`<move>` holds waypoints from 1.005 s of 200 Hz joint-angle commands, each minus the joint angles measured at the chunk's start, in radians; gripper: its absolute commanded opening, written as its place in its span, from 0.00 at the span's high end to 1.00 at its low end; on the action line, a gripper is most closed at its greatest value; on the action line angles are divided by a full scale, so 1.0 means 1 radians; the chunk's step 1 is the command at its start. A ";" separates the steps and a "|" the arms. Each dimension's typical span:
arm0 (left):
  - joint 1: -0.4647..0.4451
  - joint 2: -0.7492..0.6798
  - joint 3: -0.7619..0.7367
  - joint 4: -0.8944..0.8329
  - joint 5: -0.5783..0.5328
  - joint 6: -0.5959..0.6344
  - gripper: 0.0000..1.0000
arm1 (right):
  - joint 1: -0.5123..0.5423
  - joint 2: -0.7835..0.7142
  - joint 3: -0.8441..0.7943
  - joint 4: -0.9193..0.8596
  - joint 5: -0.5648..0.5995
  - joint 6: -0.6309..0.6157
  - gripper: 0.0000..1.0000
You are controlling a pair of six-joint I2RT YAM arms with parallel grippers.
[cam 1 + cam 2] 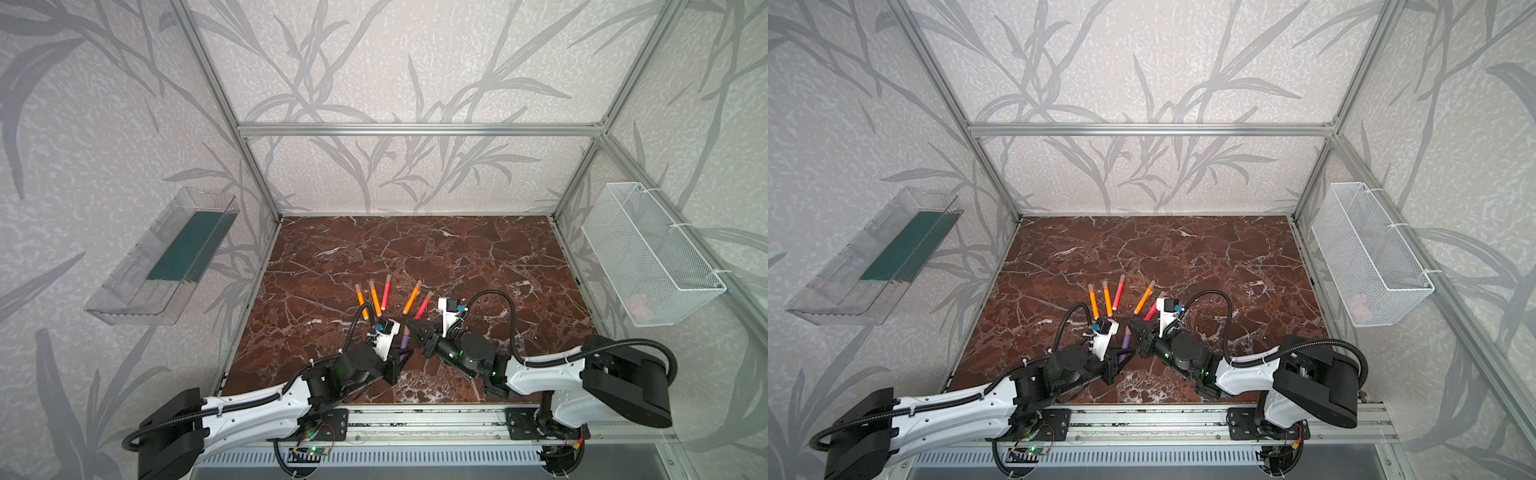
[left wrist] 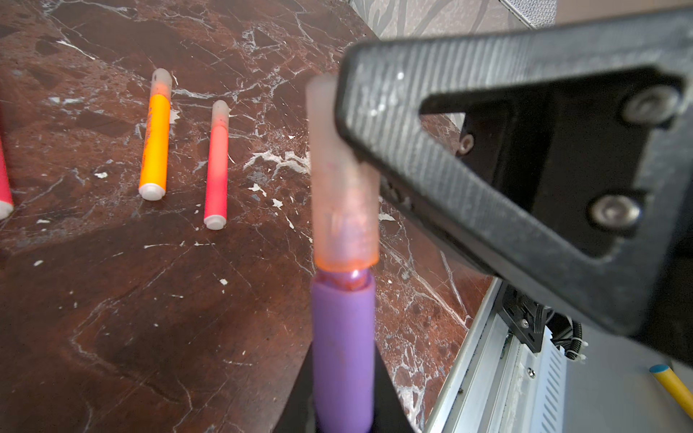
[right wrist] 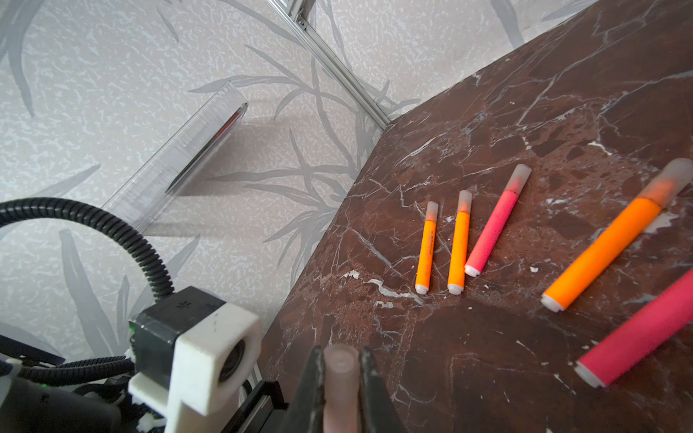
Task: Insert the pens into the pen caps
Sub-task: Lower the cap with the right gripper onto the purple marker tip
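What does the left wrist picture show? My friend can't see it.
A purple pen fills the foreground, a see-through cap over its tip, pinched by the black right gripper. Behind, an orange pen and a red-pink pen, both capped, lie on the marble table.

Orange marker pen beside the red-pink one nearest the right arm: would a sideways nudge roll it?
Probably: the slim orange marker pen is a round barrel lying flat on the brown marble table, no clip visible. Its straight body suggests stiffness. The translucent cap looks seated, likely moving along.
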 commanded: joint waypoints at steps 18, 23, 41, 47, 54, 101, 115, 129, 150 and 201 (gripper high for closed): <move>-0.001 -0.040 0.037 0.098 -0.022 0.030 1.00 | 0.018 -0.002 -0.036 -0.067 -0.016 -0.019 0.86; 0.000 -0.041 0.036 0.098 -0.020 0.029 1.00 | 0.019 -0.004 -0.038 -0.067 -0.013 -0.020 0.85; 0.000 -0.042 0.037 0.095 -0.020 0.030 1.00 | 0.019 -0.018 -0.050 -0.069 0.004 -0.023 0.83; -0.001 -0.042 0.036 0.093 -0.020 0.030 1.00 | 0.019 -0.025 -0.055 -0.069 0.008 -0.024 0.82; -0.001 -0.044 0.036 0.092 -0.020 0.029 1.00 | 0.019 -0.035 -0.062 -0.071 0.013 -0.024 0.81; 0.000 -0.045 0.037 0.092 -0.024 0.029 1.00 | 0.019 -0.085 -0.078 -0.103 0.013 -0.034 0.77; -0.001 -0.045 0.040 0.089 -0.024 0.030 1.00 | 0.018 -0.096 -0.086 -0.102 0.018 -0.038 0.77; -0.001 -0.045 0.041 0.086 -0.022 0.029 1.00 | 0.019 -0.117 -0.098 -0.101 0.032 -0.045 0.75; -0.001 -0.044 0.042 0.083 -0.022 0.030 1.00 | 0.019 -0.190 -0.105 -0.143 0.058 -0.071 0.71; -0.001 -0.013 0.054 0.080 -0.010 0.048 1.00 | 0.017 -0.478 0.017 -0.532 0.092 -0.164 0.48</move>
